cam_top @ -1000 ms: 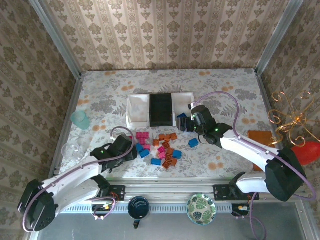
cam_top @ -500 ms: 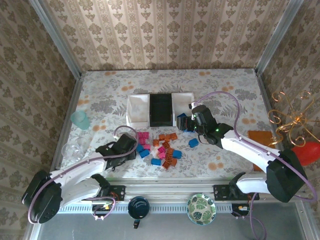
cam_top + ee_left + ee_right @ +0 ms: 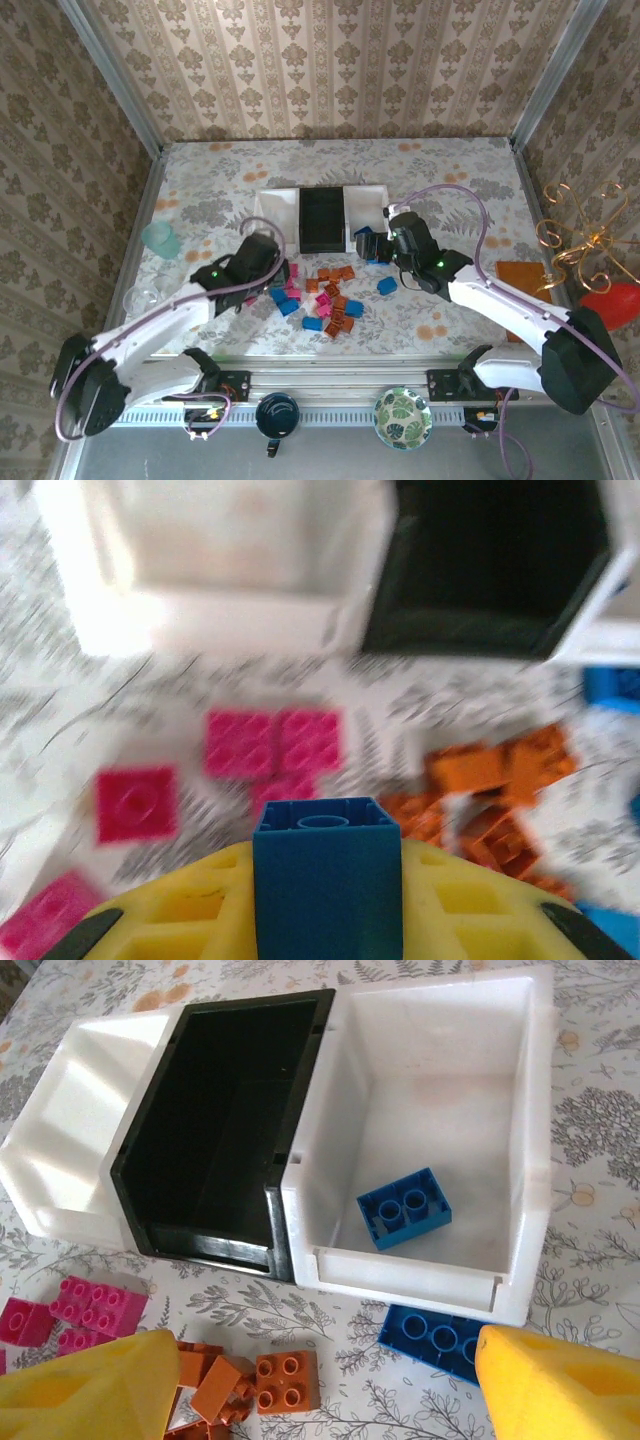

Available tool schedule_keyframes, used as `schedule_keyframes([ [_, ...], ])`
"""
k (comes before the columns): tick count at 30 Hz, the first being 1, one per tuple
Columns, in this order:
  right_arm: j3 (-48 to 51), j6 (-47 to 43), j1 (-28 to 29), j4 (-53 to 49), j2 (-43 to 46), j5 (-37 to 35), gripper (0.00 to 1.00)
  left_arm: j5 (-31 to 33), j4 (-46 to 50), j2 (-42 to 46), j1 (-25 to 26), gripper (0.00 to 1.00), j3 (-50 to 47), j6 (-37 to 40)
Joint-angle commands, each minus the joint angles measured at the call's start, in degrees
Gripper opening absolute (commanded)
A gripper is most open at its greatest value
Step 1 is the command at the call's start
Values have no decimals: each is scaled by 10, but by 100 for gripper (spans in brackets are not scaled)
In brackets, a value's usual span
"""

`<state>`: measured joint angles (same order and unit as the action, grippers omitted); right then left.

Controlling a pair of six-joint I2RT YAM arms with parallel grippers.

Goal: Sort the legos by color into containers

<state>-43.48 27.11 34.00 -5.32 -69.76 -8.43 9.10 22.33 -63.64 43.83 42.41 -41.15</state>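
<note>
Clamped on a blue brick (image 3: 326, 885), the left gripper (image 3: 275, 268) hangs left of the black tray (image 3: 322, 220); the white tray (image 3: 440, 1090) holding blue lies past it, by the open right gripper (image 3: 368, 246).

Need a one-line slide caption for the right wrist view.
Open right tool faces the rightmost white tray holding one blue brick; a second blue brick lies just outside it.

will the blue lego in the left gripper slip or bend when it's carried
Probably rigid: the blue lego shows crisp square edges in the left gripper, shut on it. Its smooth plastic sides could let it slip or twist if bumped. It looks small and hollow-studded, so likely light; flat faces shouldn't roll.
</note>
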Motion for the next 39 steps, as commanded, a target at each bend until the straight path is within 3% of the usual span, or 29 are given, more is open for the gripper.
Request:
schedule_keyframes([
  [1,19,22,-3,-2,14,-26,79,-45,-83,-84,1,31,81,56],
  [9,41,29,-3,-33,34,-43,79,-114,-124,-336,2,30,344,114],
  [13,52,33,-3,-52,56,-44,79,-125,-107,-421,2,30,449,131],
  [21,84,46,-3,-80,79,-27,80,-134,-44,-546,-7,42,603,141],
  [26,103,57,-3,-89,46,-7,80,-151,-70,-516,-11,64,597,132],
  [29,110,55,-1,-92,20,-3,80,-159,-86,-472,-8,71,571,134],
  [35,102,38,-1,-66,-50,-3,81,-157,-152,-336,8,85,425,137],
  [37,89,31,-1,-54,-79,6,80,-148,-171,-288,14,96,362,136],
  [39,75,24,0,-46,-115,11,79,-138,-195,-231,18,100,286,128],
])
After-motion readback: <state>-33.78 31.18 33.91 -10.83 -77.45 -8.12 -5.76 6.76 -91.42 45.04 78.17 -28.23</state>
